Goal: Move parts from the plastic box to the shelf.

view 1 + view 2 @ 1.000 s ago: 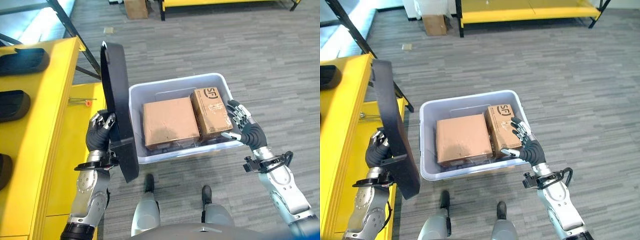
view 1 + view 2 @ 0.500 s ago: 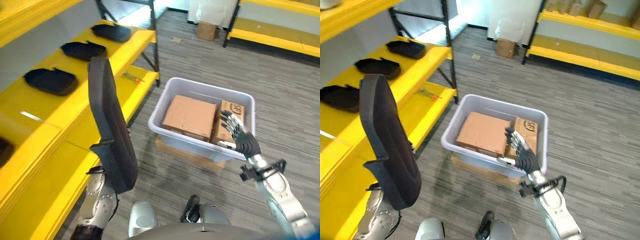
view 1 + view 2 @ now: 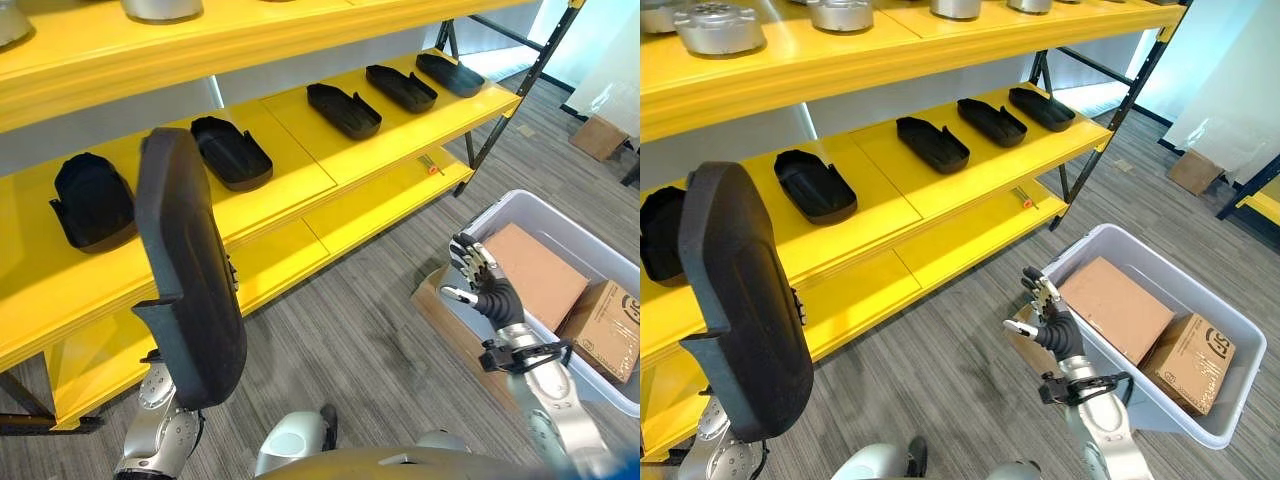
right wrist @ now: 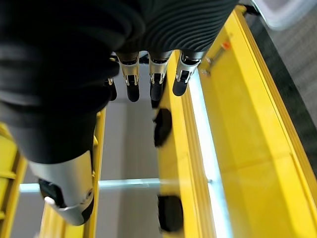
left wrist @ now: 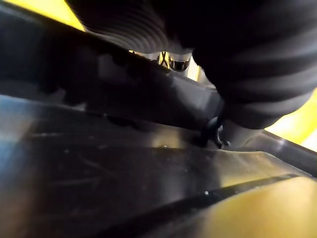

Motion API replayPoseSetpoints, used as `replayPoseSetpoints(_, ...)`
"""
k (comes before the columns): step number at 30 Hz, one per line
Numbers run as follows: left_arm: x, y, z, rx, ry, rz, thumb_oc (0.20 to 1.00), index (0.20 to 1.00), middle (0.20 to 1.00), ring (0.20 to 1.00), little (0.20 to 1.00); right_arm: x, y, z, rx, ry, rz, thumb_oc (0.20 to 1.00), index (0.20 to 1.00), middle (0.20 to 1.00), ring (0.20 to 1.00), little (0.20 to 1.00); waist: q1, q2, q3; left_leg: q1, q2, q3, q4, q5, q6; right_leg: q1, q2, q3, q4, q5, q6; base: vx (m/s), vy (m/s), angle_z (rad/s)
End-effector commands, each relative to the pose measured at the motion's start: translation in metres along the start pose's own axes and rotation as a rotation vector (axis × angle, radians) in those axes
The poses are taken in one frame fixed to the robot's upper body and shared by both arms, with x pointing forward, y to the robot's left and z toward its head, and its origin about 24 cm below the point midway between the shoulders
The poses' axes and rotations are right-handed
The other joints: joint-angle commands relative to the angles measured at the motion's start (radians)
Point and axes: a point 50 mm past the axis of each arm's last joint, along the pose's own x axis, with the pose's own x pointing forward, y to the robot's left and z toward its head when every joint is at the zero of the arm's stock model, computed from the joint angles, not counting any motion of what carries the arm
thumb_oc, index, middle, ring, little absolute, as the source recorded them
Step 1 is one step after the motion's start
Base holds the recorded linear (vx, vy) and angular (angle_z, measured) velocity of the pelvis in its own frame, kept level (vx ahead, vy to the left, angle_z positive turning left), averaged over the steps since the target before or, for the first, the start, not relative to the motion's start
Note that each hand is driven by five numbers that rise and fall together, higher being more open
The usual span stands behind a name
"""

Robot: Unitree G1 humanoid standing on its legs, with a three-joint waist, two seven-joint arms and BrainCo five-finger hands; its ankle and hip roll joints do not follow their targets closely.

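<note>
Black part (image 3: 188, 270) before yellow shelf (image 3: 300, 150)

A warehouse or factory storeroom: long yellow steel shelving (image 3: 940, 200) on black angled uprights (image 3: 1110, 130) runs behind the robot's raised left arm, its middle tier lined with a row of matching black moulded plastic parts (image 3: 932, 143) set out at uneven spacing. The tier above carries round silver-grey cast metal parts (image 3: 718, 27). The floor is grey striped carpet tile (image 3: 940, 370). Just beyond the robot's open right hand (image 3: 1048, 312) a pale grey plastic tote box (image 3: 1230, 395) sits on a brown cardboard box, holding brown cardboard cartons (image 3: 1115, 305). Farther off past that hand, another small brown cardboard box (image 3: 1192, 171) rests against a white wall.
</note>
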Motion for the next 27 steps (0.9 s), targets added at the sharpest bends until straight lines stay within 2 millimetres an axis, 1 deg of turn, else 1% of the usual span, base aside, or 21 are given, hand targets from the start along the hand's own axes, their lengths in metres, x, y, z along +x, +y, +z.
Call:
replayPoseSetpoints(1,0.016,-0.031,0.037,0.079,-0.201,-0.167,0.200,0.200,0.200,0.200,0.200,0.011,0.000,0.022,-0.039,-0.104,0.074,1.000,1.000,1.000,1.000,1.000,-0.085,0.033,-0.026,0.071,0.097,-0.118,-0.160,0.047,-0.125,-0.015,0.257,0.163,-0.003,-0.116,-0.007,0.09,0.139,0.16)
replayPoseSetpoints(2,0.015,-0.030,0.033,0.077,-0.185,-0.155,0.200,0.200,0.200,0.200,0.200,0.010,0.001,0.018,-0.026,-0.086,0.086,1.000,1.000,1.000,1.000,1.000,-0.095,0.023,-0.034,0.076,0.091,-0.130,-0.177,0.060,-0.121,-0.025,0.346,0.168,-0.018,-0.182,-0.032,0.12,0.153,0.20)
replayPoseSetpoints(3,0.013,-0.030,0.031,0.068,-0.178,-0.145,0.200,0.200,0.200,0.200,0.200,0.010,0.003,0.018,-0.017,-0.082,0.101,1.000,1.000,1.000,1.000,1.000,-0.097,0.015,-0.044,0.077,0.078,-0.135,-0.181,0.065,-0.123,-0.023,0.394,0.182,-0.058,-0.206,-0.036,0.06,0.054,0.00)
replayPoseSetpoints(4,0.013,-0.030,0.031,0.068,-0.178,-0.145,0.200,0.200,0.200,0.200,0.200,0.010,0.003,0.018,-0.017,-0.082,0.101,1.000,1.000,1.000,1.000,1.000,-0.097,0.015,-0.044,0.079,0.079,-0.135,-0.181,0.065,-0.123,-0.021,0.394,0.182,-0.059,-0.206,-0.036,0.05,-0.015,0.18)
replayPoseSetpoints(5,0.011,-0.030,0.028,0.054,-0.167,-0.140,0.200,0.200,0.200,0.200,0.200,0.011,0.005,0.018,-0.017,-0.084,0.114,1.000,1.000,1.000,1.000,1.000,-0.094,0.008,-0.052,0.081,0.070,-0.140,-0.196,0.076,-0.129,-0.001,0.417,0.201,-0.125,-0.214,-0.045,0.03,-0.044,0.22)
replayPoseSetpoints(9,0.004,-0.027,0.026,0.022,-0.166,-0.119,0.200,0.200,0.200,0.200,0.200,0.012,0.006,0.019,-0.020,-0.081,0.134,1.000,1.000,1.000,1.000,1.000,-0.070,0.001,-0.073,0.081,0.061,-0.135,-0.202,0.083,-0.139,0.072,0.405,0.202,-0.233,-0.211,-0.053,0.03,-0.064,0.15)
replayPoseSetpoints(12,-0.002,-0.024,0.023,0.000,-0.153,-0.097,0.200,0.200,0.200,0.200,0.200,0.011,0.005,0.021,-0.025,-0.089,0.140,1.000,1.000,1.000,1.000,1.000,-0.061,0.005,-0.081,0.078,0.062,-0.130,-0.194,0.080,-0.147,0.100,0.398,0.185,-0.266,-0.210,-0.057,0.02,-0.063,0.18)
replayPoseSetpoints(13,-0.001,-0.025,0.022,0.001,-0.147,-0.107,0.200,0.200,0.200,0.200,0.200,0.012,0.002,0.023,-0.037,-0.094,0.136,1.000,1.000,1.000,1.000,1.000,-0.059,0.007,-0.066,0.044,0.049,-0.136,-0.130,0.069,-0.158,0.101,0.389,0.171,-0.262,-0.216,-0.064,-0.03,-0.043,0.26)
replayPoseSetpoints(15,0.000,-0.026,0.021,-0.005,-0.144,-0.112,0.200,0.200,0.200,0.200,0.200,0.012,0.001,0.023,-0.042,-0.092,0.134,1.000,1.000,1.000,1.000,1.000,-0.063,0.008,-0.055,0.013,0.038,-0.140,-0.071,0.055,-0.167,0.094,0.384,0.160,-0.251,-0.221,-0.070,-0.10,-0.024,0.51)
replayPoseSetpoints(16,0.003,-0.029,0.020,-0.018,-0.148,-0.117,0.200,0.200,0.200,0.200,0.200,0.013,-0.002,0.024,-0.070,-0.090,0.136,1.000,1.000,1.000,1.000,1.000,-0.066,0.011,-0.028,-0.025,0.029,-0.126,0.017,0.033,-0.186,0.080,0.372,0.140,-0.229,-0.230,-0.080,-0.17,0.019,0.64)
replayPoseSetpoints(17,0.005,-0.030,0.021,-0.024,-0.151,-0.120,0.200,0.200,0.200,0.200,0.200,0.015,-0.004,0.026,-0.082,-0.100,0.128,1.000,1.000,1.000,1.000,1.000,-0.071,0.004,-0.014,-0.038,0.063,-0.091,0.073,0.022,-0.192,0.070,0.357,0.132,-0.209,-0.230,-0.085,-0.16,0.081,0.65)
replayPoseSetpoints(18,0.004,-0.029,0.023,-0.021,-0.157,-0.121,0.200,0.200,0.200,0.200,0.200,0.015,-0.006,0.026,-0.086,-0.095,0.118,1.000,1.000,1.000,1.000,1.000,-0.071,-0.008,-0.012,-0.026,0.109,-0.088,0.088,-0.003,-0.191,0.062,0.338,0.140,-0.195,-0.231,-0.084,-0.09,0.104,0.43)
replayPoseSetpoints(19,0.003,-0.028,0.023,-0.023,-0.159,-0.113,0.200,0.200,0.200,0.200,0.200,0.013,-0.007,0.027,-0.087,-0.096,0.116,1.000,1.000,1.000,1.000,1.000,-0.069,-0.014,-0.014,-0.019,0.149,-0.101,0.090,0.006,-0.193,0.059,0.327,0.144,-0.185,-0.235,-0.082,-0.04,0.077,0.49)
replayPoseSetpoints(20,0.002,-0.028,0.023,-0.023,-0.158,-0.113,0.200,0.200,0.200,0.200,0.200,0.013,-0.007,0.027,-0.087,-0.095,0.116,1.000,1.000,1.000,1.000,1.000,-0.069,-0.012,-0.014,-0.017,0.150,-0.102,0.090,0.004,-0.194,0.060,0.328,0.144,-0.183,-0.238,-0.082,-0.01,0.112,0.18)
replayPoseSetpoints(21,0.001,-0.026,0.022,-0.039,-0.155,-0.089,0.200,0.200,0.200,0.200,0.200,0.010,-0.010,0.025,-0.085,-0.085,0.096,1.000,1.000,1.000,1.000,1.000,-0.084,-0.007,-0.027,0.029,0.285,-0.067,0.025,0.090,-0.208,0.036,0.307,0.126,-0.148,-0.255,-0.079,-0.01,0.154,0.18)
replayPoseSetpoints(22,0.002,-0.027,0.023,-0.045,-0.162,-0.083,0.200,0.200,0.200,0.200,0.200,0.010,-0.011,0.024,-0.091,-0.078,0.087,1.000,1.000,1.000,1.000,1.000,-0.091,0.003,-0.033,0.040,0.351,-0.052,-0.024,0.153,-0.223,0.017,0.296,0.112,-0.120,-0.267,-0.076,-0.04,0.457,0.39)
replayPoseSetpoints(23,0.007,-0.028,0.025,-0.052,-0.168,-0.078,0.200,0.200,0.200,0.200,0.200,0.011,-0.014,0.023,-0.112,-0.075,0.056,1.000,1.000,1.000,1.000,1.000,-0.101,0.037,-0.039,0.039,0.511,-0.008,-0.169,0.333,-0.274,-0.040,0.251,0.071,0.002,-0.317,-0.061,-0.04,0.364,0.78)
replayPoseSetpoints(24,0.007,-0.028,0.024,-0.052,-0.168,-0.078,0.200,0.200,0.200,0.200,0.200,0.011,-0.014,0.023,-0.113,-0.075,0.056,1.000,1.000,1.000,1.000,1.000,-0.103,0.038,-0.040,0.041,0.511,-0.009,-0.177,0.339,-0.276,-0.045,0.250,0.070,0.010,-0.322,-0.062,-0.02,0.407,1.17)
replayPoseSetpoints(25,0.009,-0.030,0.025,-0.054,-0.170,-0.082,0.200,0.200,0.200,0.200,0.200,0.011,-0.016,0.022,-0.121,-0.070,0.037,1.000,1.000,1.000,1.000,1.000,-0.103,0.049,-0.038,0.035,0.537,0.004,-0.207,0.383,-0.293,-0.056,0.229,0.062,0.050,-0.338,-0.053,0.01,0.107,1.00)
replayPoseSetpoints(26,0.009,-0.030,0.025,-0.054,-0.170,-0.082,0.200,0.200,0.200,0.200,0.200,0.011,-0.016,0.022,-0.121,-0.070,0.037,1.000,1.000,1.000,1.000,1.000,-0.104,0.048,-0.038,0.035,0.537,0.004,-0.209,0.384,-0.294,-0.057,0.229,0.062,0.052,-0.339,-0.053,0.02,0.280,0.85)
replayPoseSetpoints(27,0.010,-0.031,0.024,-0.058,-0.166,-0.088,0.200,0.200,0.200,0.200,0.200,0.011,-0.018,0.024,-0.122,-0.083,0.018,1.000,1.000,1.000,1.000,1.000,-0.107,0.070,-0.033,0.047,0.550,0.059,-0.241,0.381,-0.317,-0.062,0.198,0.043,0.106,-0.354,-0.037,0.03,0.262,0.50)
